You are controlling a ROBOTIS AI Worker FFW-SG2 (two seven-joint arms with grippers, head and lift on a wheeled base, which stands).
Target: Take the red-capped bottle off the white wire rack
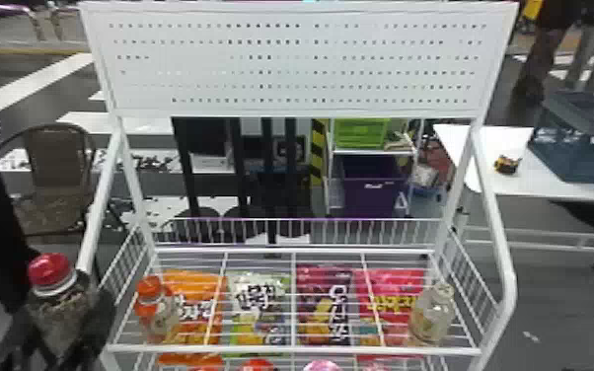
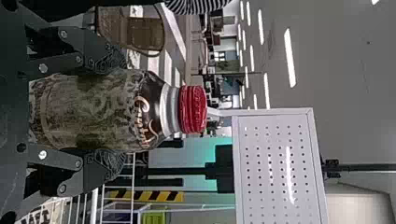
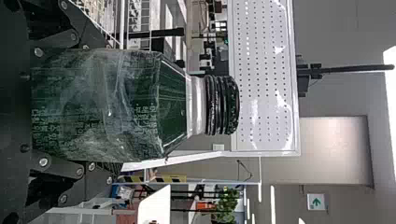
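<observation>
The left pincer (image 1: 60,316) grips 1 red-capped bottle (image 1: 51,274) (beside the rack (image 1: 291,351)).

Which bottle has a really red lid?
The red-capped bottle in the left gripper, beside the white wire rack. Its cap is red, unlike the orange-capped bottle and pale bottle on the rack, or the right gripper's black-capped bottle.

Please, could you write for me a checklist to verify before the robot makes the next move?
1. Left claw grips the red-capped bottle: ok, fingers on both sides.
2. Bottle is off the rack: ok, it is held outside the left side.
3. Cap points up: ok.
4. Safe gap between bottle and rack frame: cannot tell.
5. Right claw is free to help: not ok, it holds a dark-capped bottle.
6. Orange-capped bottle stands upright: ok.
</observation>
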